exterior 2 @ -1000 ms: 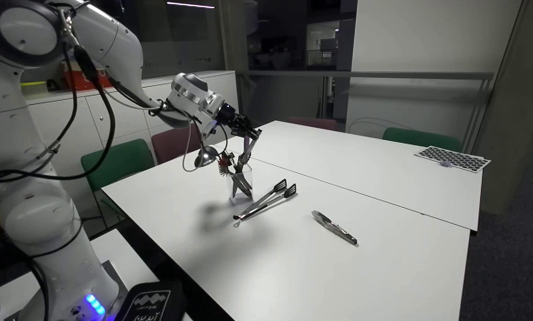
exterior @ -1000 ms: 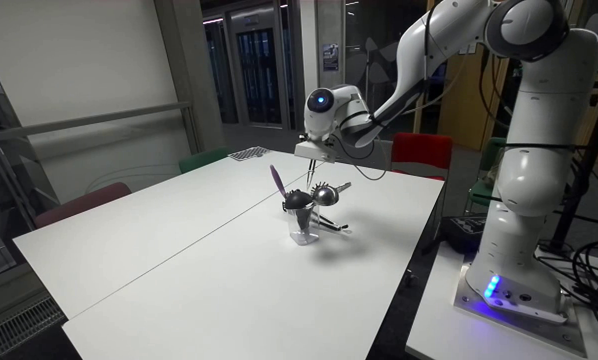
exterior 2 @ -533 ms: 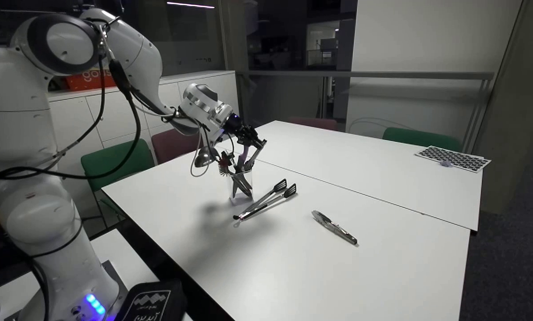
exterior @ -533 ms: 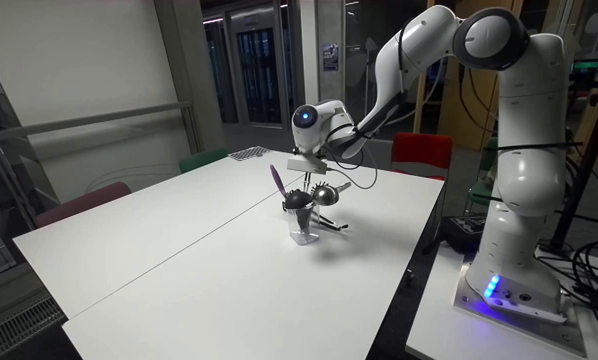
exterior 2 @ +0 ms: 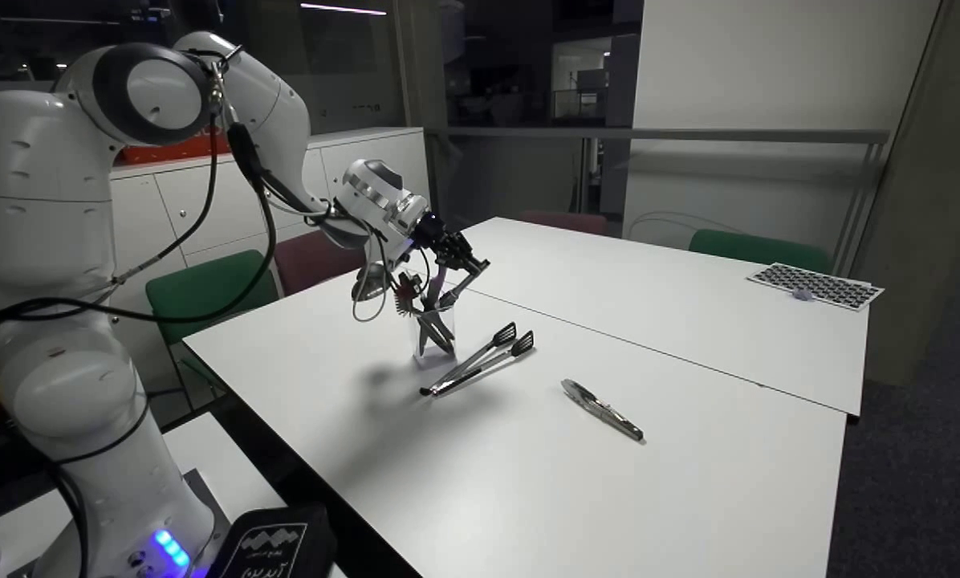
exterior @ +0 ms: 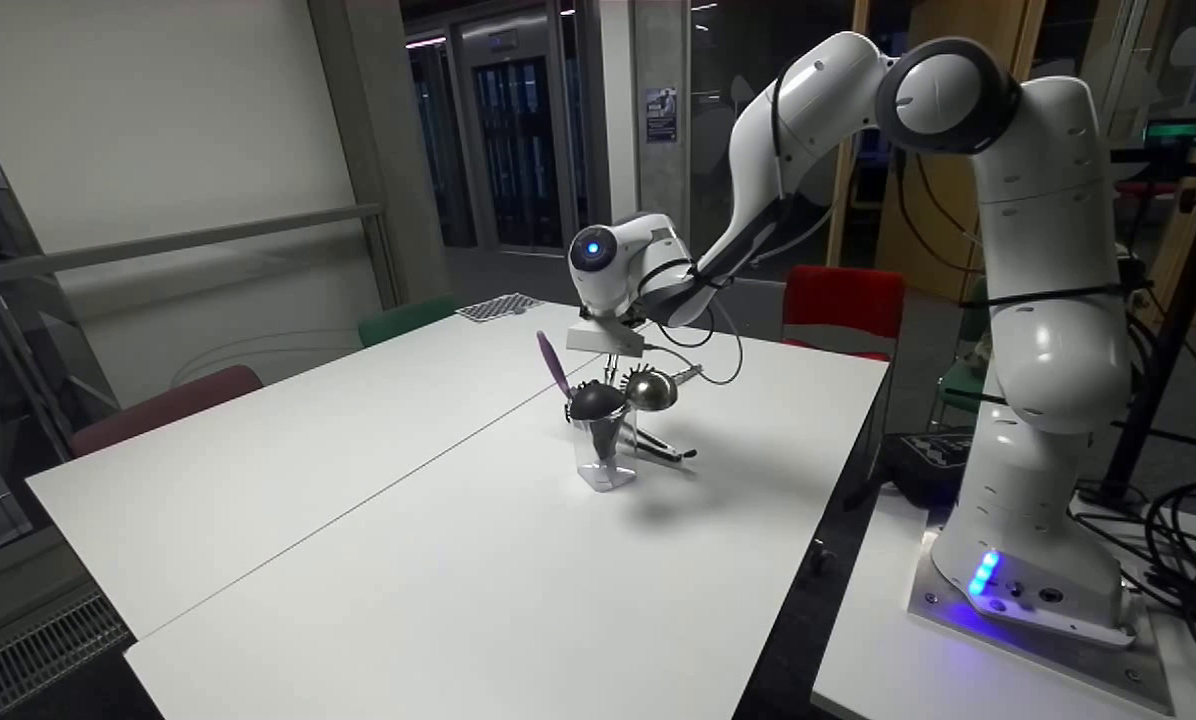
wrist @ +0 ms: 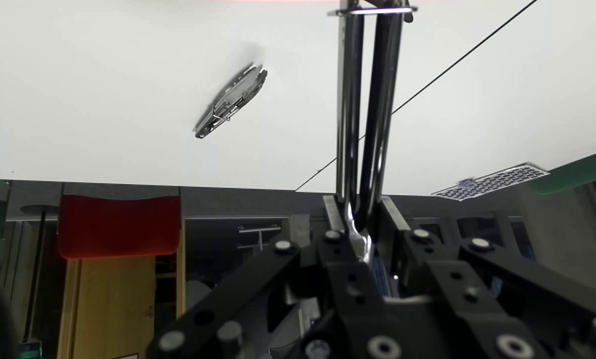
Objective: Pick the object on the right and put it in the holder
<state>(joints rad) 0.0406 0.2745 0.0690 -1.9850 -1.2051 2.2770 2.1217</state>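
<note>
Grasping metal tongs (wrist: 350, 109) between fingers (wrist: 395, 214), with long axis slanting down toward the holder (exterior 2: 434, 360); unclear whether inside. Likely requires tilting toward upright before lowering.

Slim, shiny gripped tongs (wrist: 348, 119) slant down toward the clear, upright holder (exterior: 604, 474).

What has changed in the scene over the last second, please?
The gripper has moved down and away from the robot's base, lowering the metal utensil it holds at the cup. Nothing was visibly let go. The slatted tongs and the small tongs stayed where they lay.
</note>
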